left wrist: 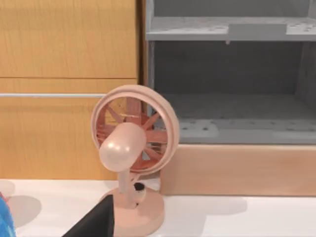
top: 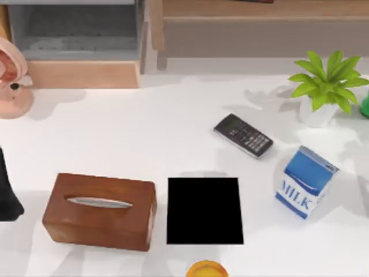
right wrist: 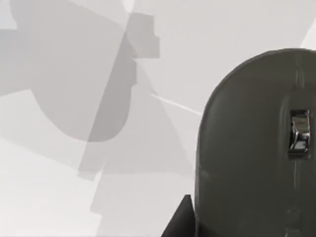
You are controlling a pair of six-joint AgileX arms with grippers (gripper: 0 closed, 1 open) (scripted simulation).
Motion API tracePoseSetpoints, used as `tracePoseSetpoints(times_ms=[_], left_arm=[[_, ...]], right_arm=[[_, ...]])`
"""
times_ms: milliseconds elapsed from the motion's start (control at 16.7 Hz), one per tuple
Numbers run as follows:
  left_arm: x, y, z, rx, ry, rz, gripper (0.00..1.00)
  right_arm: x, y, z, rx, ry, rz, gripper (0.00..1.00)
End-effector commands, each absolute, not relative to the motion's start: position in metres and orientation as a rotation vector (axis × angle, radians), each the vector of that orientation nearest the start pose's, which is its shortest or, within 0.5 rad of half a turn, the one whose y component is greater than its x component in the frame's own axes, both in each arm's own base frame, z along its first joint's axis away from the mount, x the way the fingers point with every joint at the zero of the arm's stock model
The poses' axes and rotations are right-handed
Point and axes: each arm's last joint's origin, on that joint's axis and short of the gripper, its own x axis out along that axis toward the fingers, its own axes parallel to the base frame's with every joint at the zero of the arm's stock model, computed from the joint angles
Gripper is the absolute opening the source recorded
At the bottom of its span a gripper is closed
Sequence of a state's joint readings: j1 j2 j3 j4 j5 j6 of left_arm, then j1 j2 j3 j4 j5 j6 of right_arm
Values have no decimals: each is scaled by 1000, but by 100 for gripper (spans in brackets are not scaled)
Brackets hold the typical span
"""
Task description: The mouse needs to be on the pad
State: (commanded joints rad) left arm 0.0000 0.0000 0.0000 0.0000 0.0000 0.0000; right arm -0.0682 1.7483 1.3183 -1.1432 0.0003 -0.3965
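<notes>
The mouse (right wrist: 256, 148) is held above the white table (top: 144, 138) in the right pincer, seen close up from the right wrist. The pad (top: 204, 210) lies bare, with the tissue box (top: 99, 210) at its nine o'clock and the milk carton (top: 305, 182) toward two o'clock. The left arm (top: 8, 190) sits at the table's left edge, facing a pink fan (left wrist: 131, 148).

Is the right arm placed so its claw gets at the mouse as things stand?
Yes, it already has it: in the right wrist view the mouse is close under the camera, held above the white table.
</notes>
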Motion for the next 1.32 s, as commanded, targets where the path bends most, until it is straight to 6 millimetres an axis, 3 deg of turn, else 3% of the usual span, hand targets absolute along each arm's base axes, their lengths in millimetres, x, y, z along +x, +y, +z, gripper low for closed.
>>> tracePoseSetpoints(times_ms=[420,660,780,960,1140,1320], left_arm=[[106,-1,160,0,0,0,100],[106,-1,160,0,0,0,100],[106,-1,160,0,0,0,100],[106,-1,160,0,0,0,100],[106,-1,160,0,0,0,100],[106,-1,160,0,0,0,100]], right_arm=[[325,-13,219,-231,1539,260,0],[346,20,246,-99,1449,248,0],[355,58,260,-21,1412,252,0],[356,133,265,100,1426,232,0],[335,212,249,151,1491,176,0],[304,270,217,104,1554,90,0]])
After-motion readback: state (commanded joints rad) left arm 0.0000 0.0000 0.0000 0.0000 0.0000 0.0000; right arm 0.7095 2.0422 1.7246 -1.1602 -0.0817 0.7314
